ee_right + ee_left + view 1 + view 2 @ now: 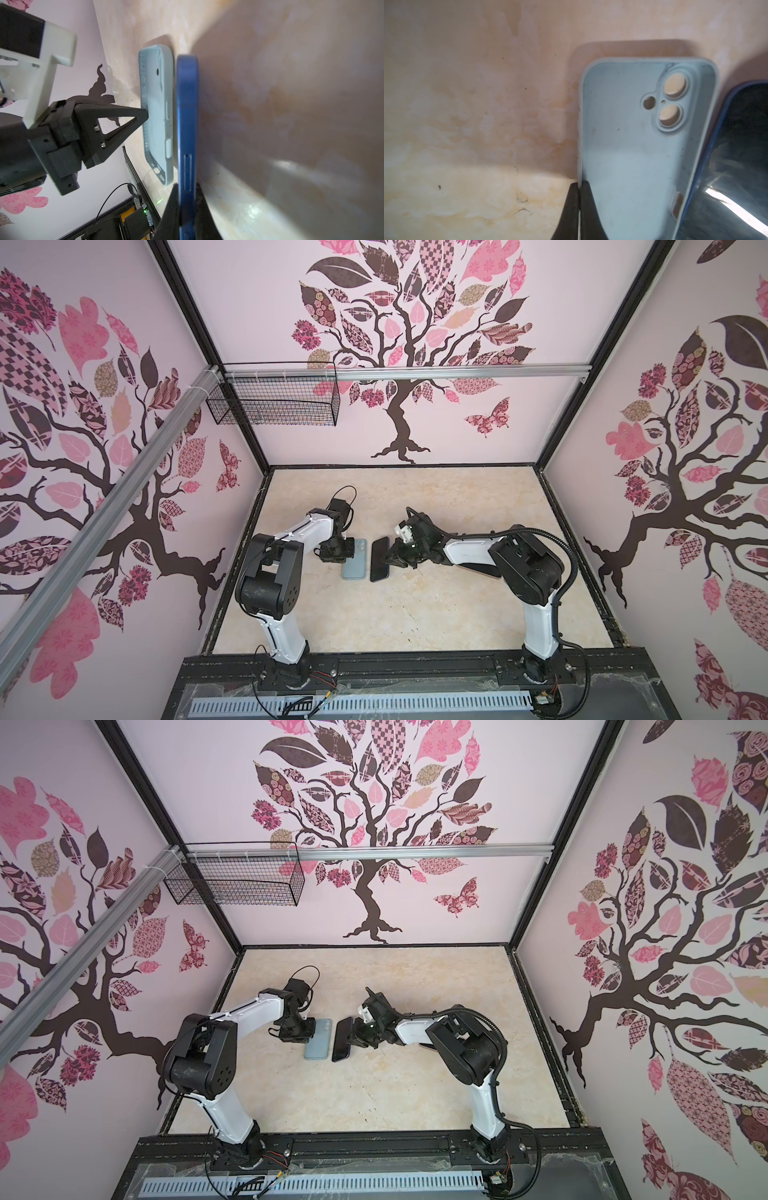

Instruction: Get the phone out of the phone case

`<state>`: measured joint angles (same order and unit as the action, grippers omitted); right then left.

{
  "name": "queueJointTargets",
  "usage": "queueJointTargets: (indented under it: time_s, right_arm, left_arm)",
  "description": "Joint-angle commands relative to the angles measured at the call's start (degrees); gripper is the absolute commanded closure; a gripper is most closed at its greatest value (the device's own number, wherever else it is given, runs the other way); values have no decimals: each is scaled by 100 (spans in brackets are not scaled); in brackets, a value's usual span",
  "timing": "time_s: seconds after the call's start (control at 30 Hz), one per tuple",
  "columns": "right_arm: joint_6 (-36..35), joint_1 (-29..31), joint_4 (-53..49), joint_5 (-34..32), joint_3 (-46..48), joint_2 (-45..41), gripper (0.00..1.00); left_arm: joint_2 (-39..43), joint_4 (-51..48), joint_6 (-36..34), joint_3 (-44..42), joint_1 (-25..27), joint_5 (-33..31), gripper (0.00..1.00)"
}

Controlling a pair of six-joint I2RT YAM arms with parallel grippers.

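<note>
At centre, left end effector (579, 185) pinches case (623, 149) (empty); right (186, 188) clamps phone (187, 104), seemingly tilted.

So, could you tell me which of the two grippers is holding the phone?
The right gripper, clamping the blue phone; the left gripper pinches only the empty pale-blue case.

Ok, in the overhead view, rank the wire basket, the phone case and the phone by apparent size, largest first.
1. wire basket, clearly largest, though mounted higher, nearer the camera.
2 and 3. phone case and phone: side by side, about alike in length, so I won't rank them.
</note>
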<state>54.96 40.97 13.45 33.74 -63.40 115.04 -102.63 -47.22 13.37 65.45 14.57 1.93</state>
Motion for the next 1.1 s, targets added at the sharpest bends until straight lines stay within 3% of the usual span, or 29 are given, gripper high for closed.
queueJointTargets:
  time_s: [0.0, 0.57, 0.9, 1.07]
  right_arm:
    - [34, 37, 194, 88, -79, 150, 100]
    - [227, 100, 465, 372, -195, 414, 96]
    - [263, 107, 485, 320, -130, 420, 74]
    - [211, 106, 393, 226, -121, 378, 69]
  left_arm:
    - [14, 8, -9, -130, 90, -68, 100]
    - [-62, -87, 70, -127, 93, -492, 100]
    - [-115, -72, 96, -101, 33, -501, 100]
    - [-135, -67, 78, -116, 38, -471, 100]
